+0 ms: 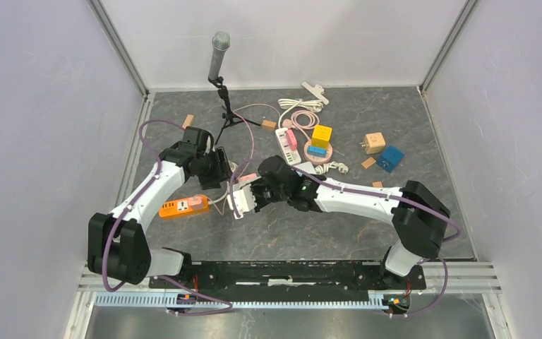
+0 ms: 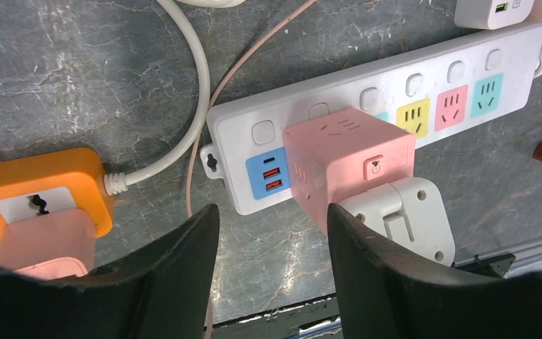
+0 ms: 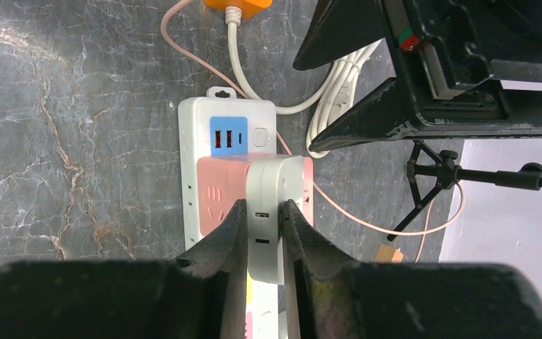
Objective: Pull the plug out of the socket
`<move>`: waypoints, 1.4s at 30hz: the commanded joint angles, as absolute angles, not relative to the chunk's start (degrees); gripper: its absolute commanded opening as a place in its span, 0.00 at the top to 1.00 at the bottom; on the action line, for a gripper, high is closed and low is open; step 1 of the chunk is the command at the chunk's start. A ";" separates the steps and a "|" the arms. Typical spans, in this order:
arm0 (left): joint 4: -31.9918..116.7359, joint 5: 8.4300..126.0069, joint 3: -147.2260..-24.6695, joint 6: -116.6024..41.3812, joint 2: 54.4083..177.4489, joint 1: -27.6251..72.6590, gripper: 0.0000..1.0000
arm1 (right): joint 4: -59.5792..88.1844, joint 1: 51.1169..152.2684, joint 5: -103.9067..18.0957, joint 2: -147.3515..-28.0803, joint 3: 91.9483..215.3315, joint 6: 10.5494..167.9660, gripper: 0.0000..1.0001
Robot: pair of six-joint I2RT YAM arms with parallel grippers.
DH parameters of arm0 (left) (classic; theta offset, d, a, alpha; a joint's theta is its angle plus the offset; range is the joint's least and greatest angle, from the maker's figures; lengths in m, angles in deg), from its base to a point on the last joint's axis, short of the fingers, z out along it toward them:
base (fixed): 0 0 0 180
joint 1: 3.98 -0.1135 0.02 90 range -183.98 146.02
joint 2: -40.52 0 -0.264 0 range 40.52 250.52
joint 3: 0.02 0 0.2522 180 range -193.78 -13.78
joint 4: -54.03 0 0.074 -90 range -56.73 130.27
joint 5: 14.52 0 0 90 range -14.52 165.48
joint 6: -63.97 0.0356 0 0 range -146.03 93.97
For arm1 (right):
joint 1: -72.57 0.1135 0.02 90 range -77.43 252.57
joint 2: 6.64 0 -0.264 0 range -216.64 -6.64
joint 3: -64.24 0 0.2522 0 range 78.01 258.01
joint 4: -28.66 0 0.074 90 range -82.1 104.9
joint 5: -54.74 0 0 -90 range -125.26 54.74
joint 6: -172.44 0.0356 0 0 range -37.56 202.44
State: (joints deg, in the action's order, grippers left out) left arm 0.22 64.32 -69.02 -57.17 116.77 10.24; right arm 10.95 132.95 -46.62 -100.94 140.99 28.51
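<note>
A white power strip (image 2: 310, 123) lies on the grey table; it also shows in the right wrist view (image 3: 192, 141) and the top view (image 1: 235, 204). A pink cube adapter (image 2: 342, 166) is plugged into it. A white plug (image 2: 404, 212) sits in the cube's side. My right gripper (image 3: 263, 220) is closing on this white plug (image 3: 272, 185), one finger beside each flat side, above the pink cube (image 3: 215, 192). My left gripper (image 2: 274, 236) is open and empty, hovering just beside the strip's end and the cube; it also shows in the top view (image 1: 219, 169).
An orange socket block (image 2: 39, 187) with a pink plug (image 2: 42, 244) lies left of the strip, its white cord (image 2: 183, 106) curling past. A microphone tripod (image 1: 224, 113), another white strip (image 1: 287, 145), coloured blocks (image 1: 320, 135) and a blue cube (image 1: 389, 158) lie at the back.
</note>
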 commanded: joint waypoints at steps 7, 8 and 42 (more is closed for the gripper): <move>2.39 62.47 -68.01 -57.18 116.13 9.99 0.37 | 8.62 133.03 -40.97 -104.46 148.27 29.63 0.62; 2.39 62.78 -67.92 -57.15 116.07 9.99 0.37 | 8.90 132.97 -40.63 -104.46 148.17 29.78 0.59; 5.58 68.84 -62.39 -63.95 106.15 9.73 0.43 | -16.94 126.19 -54.77 -116.93 173.71 41.05 1.00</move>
